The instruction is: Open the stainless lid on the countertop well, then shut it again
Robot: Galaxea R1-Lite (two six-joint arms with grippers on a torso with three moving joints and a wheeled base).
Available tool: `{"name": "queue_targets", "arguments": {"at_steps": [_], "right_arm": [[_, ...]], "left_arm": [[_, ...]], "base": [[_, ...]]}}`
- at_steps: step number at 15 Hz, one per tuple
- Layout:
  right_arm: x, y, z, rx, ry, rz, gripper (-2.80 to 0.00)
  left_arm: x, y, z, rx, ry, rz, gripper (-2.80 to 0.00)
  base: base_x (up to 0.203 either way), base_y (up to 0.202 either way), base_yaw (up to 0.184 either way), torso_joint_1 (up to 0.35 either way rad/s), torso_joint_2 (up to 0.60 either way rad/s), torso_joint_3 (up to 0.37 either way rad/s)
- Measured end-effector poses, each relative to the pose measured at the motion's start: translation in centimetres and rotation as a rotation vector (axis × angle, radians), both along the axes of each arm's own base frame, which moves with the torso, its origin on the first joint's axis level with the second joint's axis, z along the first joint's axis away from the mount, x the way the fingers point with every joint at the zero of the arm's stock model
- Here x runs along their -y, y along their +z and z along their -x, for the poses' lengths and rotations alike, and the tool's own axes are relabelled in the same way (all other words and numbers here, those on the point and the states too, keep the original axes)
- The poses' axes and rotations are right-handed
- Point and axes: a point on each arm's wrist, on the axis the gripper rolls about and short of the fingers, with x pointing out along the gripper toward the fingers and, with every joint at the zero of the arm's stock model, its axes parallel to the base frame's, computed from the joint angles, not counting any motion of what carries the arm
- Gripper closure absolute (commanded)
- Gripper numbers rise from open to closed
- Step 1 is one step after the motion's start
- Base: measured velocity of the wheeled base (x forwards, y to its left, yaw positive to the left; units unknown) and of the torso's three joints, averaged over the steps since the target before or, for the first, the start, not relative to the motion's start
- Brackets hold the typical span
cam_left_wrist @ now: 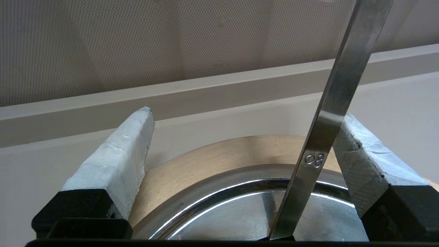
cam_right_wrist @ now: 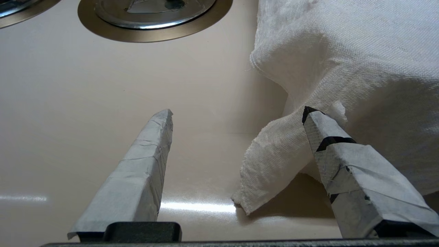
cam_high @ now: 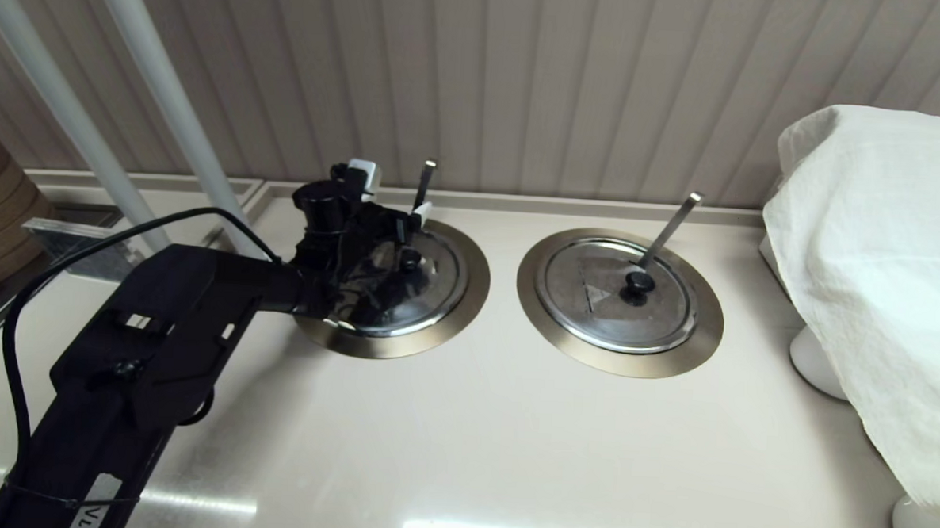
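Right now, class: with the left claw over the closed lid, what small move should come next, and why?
Probably draw the left claw back toward the black knob and lower it. The stainless lid lies flat in the countertop well, and the open fingers straddle the ladle handle near the far rim, past the knob. The right claw sits open beside the white cloth.

— What colours are on the counter?

— The glossy cream countertop point(cam_high: 462, 438) holds two wide brushed bronze-grey metal rings point(cam_high: 469, 284); each frames a round shiny steel lid point(cam_high: 429, 294), silver with a small black centre knob point(cam_high: 411, 259); the right-hand steel lid point(cam_high: 619, 302) carries a darker grey patch.

— And around them?

— A plain white woven cloth point(cam_high: 883, 258); a beige ribbed wall point(cam_high: 573, 78); the matte black left arm point(cam_high: 140, 361), its fingers point(cam_left_wrist: 116, 161) wrapped in pale grey tape.
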Motion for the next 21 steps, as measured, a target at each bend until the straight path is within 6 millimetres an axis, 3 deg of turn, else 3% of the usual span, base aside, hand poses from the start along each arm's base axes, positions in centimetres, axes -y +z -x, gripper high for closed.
{"name": "queue_targets", "arguments": {"at_steps": [3, 6, 11, 13, 14, 15, 17, 19, 21], "right_arm": [[0.0, 0.0, 0.0, 0.000, 0.000, 0.000, -2.80], [0.0, 0.0, 0.0, 0.000, 0.000, 0.000, -2.80], [0.0, 0.0, 0.0, 0.000, 0.000, 0.000, -2.80], [0.0, 0.0, 0.0, 0.000, 0.000, 0.000, -2.80], [0.0, 0.0, 0.0, -0.001, 0.000, 0.000, -2.80], [0.0, 0.0, 0.0, -0.001, 0.000, 0.000, -2.80], [0.0, 0.0, 0.0, -0.001, 0.000, 0.000, -2.80], [0.0, 0.0, 0.0, 0.000, 0.000, 0.000, -2.80], [0.0, 0.0, 0.0, 0.000, 0.000, 0.000, -2.80]], "left_arm": [[0.0, 0.7, 0.4, 0.009, -0.003, 0.031, -2.80], [-0.3, 0.0, 1.9, -0.049, -0.012, 0.021, -2.80], [-1.8, 1.7, 7.4, -0.141, -0.021, -0.029, -2.80], [-3.3, 4.1, 11.0, -0.144, -0.006, -0.036, -2.80], [-4.1, 5.7, 12.9, -0.136, 0.003, -0.035, -2.59], [-5.0, 7.5, 15.3, -0.130, 0.013, -0.034, 0.00], [-6.9, 11.7, 20.9, -0.129, 0.031, -0.031, 0.00], [-8.7, 15.3, 28.1, -0.158, 0.047, -0.033, 0.00], [-10.5, 17.0, 36.0, -0.193, 0.091, -0.036, 0.00]], "base": [[0.000, 0.000, 0.000, 0.000, 0.00, 0.000], [0.000, 0.000, 0.000, 0.000, 0.00, 0.000], [0.000, 0.000, 0.000, 0.000, 0.00, 0.000], [0.000, 0.000, 0.000, 0.000, 0.00, 0.000], [0.000, 0.000, 0.000, 0.000, 0.00, 0.000], [0.000, 0.000, 0.000, 0.000, 0.00, 0.000], [0.000, 0.000, 0.000, 0.000, 0.00, 0.000], [0.000, 0.000, 0.000, 0.000, 0.00, 0.000], [0.000, 0.000, 0.000, 0.000, 0.00, 0.000]]}}
